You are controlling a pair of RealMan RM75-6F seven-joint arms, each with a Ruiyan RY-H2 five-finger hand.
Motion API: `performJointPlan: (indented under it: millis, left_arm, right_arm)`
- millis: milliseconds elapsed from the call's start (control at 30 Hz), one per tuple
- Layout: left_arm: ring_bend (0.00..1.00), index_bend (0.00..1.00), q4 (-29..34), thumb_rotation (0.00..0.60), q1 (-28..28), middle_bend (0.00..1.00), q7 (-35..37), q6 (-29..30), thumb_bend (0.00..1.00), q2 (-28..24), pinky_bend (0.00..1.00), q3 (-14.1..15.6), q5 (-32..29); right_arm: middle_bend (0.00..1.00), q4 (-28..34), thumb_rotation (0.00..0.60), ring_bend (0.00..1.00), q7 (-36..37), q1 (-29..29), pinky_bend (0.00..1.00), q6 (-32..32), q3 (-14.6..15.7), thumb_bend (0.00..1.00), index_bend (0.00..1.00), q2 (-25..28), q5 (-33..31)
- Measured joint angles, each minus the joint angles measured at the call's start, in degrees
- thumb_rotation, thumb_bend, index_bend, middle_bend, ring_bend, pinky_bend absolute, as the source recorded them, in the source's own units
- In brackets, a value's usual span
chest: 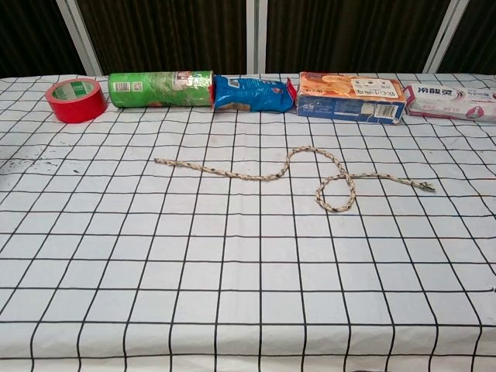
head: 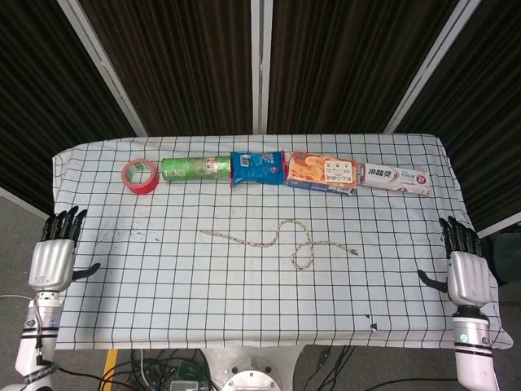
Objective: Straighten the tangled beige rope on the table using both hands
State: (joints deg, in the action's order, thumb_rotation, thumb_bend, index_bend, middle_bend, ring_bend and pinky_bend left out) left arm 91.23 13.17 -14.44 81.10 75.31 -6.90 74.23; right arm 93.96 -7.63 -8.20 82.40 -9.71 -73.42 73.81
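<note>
Two hands are seen in the head view, each parked at an outer edge of the surface (head: pixel 163 277) and well apart from the beige rope (head: pixel 269 239). The rope lies near the middle of the checked cloth, its long axis running across from side to side — one plain end toward the left hand (head: pixel 54 259), the other end toward the right hand (head: pixel 467 270). A hump and a closed loop (head: pixel 304 256) sit in the half nearer the right hand, so that hand is judged to be slightly closer to the tangle, while the left hand faces the long, nearly straight tail. Both hands hold nothing; their fingers are extended and held a little apart, pointing away from the robot, with the thumbs turned inward toward the rope. Beyond the rope, a row of goods is lined up, from a red tape roll (head: pixel 140 176) to a toothpaste box (head: pixel 396 179).

From the chest view neither hand is shown. The rope (chest: pixel 232 172) is seen more plainly: its left end (chest: pixel 159 161) lies bare on the cloth, the loop (chest: pixel 336 194) crosses over itself right of the hump, and the right end (chest: pixel 422 186) trails outward past the loop. An outward pull on the two ends, along the rope's own axis, is judged to be what the straightening calls for.
</note>
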Motion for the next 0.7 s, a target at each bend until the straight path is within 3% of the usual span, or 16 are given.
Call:
performJointPlan:
  millis: [400,700]
  left_arm:
    - [0.00,0.04,1.9,0.600,1.9,0.00,4.6,-3.4,0.00,-0.9,0.08,-0.3,2.0]
    - [0.00,0.20,4.2,0.600,9.1,0.01,-0.8,-11.5,0.00,0.1,0.08,-1.7,3.3]
  right_arm:
    - [0.00,0.4,0.600,0.00,0.6,0.1,0.00,-0.3,-0.5,0.07,0.00,1.1,-0.8]
    - [0.00,1.8,0.600,0.00,-0.2,0.6,0.00,0.5,-1.0,0.07,0.00,2.0,-1.7]
